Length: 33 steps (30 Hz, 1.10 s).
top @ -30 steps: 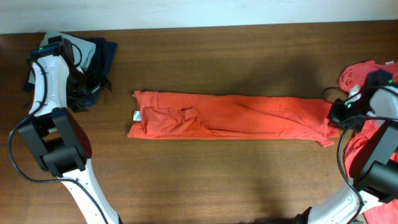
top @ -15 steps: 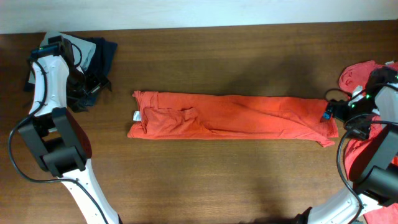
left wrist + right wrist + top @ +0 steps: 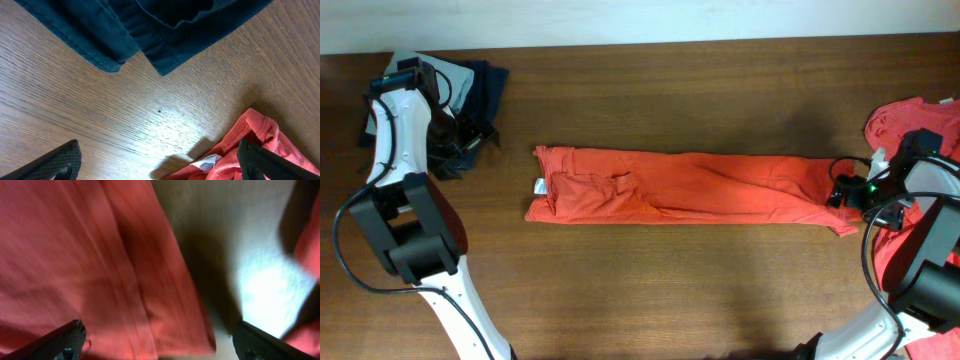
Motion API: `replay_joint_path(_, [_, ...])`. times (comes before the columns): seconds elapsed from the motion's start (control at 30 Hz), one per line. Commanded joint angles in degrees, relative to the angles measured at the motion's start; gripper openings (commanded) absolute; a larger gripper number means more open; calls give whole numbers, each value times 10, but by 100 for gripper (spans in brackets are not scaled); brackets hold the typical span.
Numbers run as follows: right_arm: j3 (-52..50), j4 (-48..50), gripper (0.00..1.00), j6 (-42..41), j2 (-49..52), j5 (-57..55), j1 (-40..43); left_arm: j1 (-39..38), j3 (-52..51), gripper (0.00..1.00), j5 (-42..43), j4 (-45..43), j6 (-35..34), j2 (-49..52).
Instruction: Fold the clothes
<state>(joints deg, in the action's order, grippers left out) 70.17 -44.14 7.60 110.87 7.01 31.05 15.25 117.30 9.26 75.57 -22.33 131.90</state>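
One orange-red T-shirt (image 3: 700,187) lies across the middle of the wooden table, folded lengthwise into a long strip, with its white neck label (image 3: 539,185) at the left end. My right gripper (image 3: 842,190) hovers over the strip's right end. It is open: the wrist view shows the shirt (image 3: 100,265) spread flat between the fingertips (image 3: 65,340), which grip nothing. My left gripper (image 3: 480,135) is open at the far left, beside the dark garments and apart from the shirt. Its wrist view shows bare wood, the shirt's collar corner (image 3: 255,132) and the label (image 3: 207,161).
A dark navy folded garment (image 3: 488,85) and a pale grey-green one (image 3: 460,78) lie at the back left; the navy one (image 3: 150,30) fills the top of the left wrist view. More orange-red clothes (image 3: 900,120) are piled at the right edge.
My right gripper went from shut to open, letting go of the shirt's right end, and moved slightly lower over it. The left arm has not moved.
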Motion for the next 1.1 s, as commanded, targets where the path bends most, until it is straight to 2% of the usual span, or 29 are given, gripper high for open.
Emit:
replay_joint_path(0.0, [-28,33,99,36,2,49,2,1,7,99,4,-1,-4,-4])
replay_joint_path(0.03, [-34,43,97,36,3,60,2,1,7,99,4,-1,-4,-4])
replay_joint_path(0.1, [-44,61,66,38,3,78,1,1,7,99,4,-1,-4,-4])
replay_joint_path(0.13, [-49,67,59,38,3,87,1,1,7,99,4,-1,-4,-4])
replay_joint_path(0.27, [-64,70,42,38,3,93,1,1,7,99,4,-1,-4,-4])
replay_joint_path(0.47, [-73,70,40,38,3,93,1,1,7,99,4,-1,-4,-4])
replay_joint_path(0.5, [-73,70,37,38,3,93,1,1,7,99,4,-1,-4,-4])
replay_joint_path(0.57, [-72,73,21,38,3,94,1,1,7,99,4,-1,-4,-4])
replay_joint_path(0.6, [-72,76,9,38,3,94,1,1,7,99,4,-1,-4,-4])
replay_joint_path(0.63, [-72,82,4,38,3,94,1,1,7,99,4,-1,-4,-4])
replay_joint_path(0.83, [-35,82,4,38,1,125,2,1,7,99,4,-1,-4,-3])
replay_joint_path(1.07, [34,29,4,38,0,137,2,1,7,99,4,-1,-4,-4])
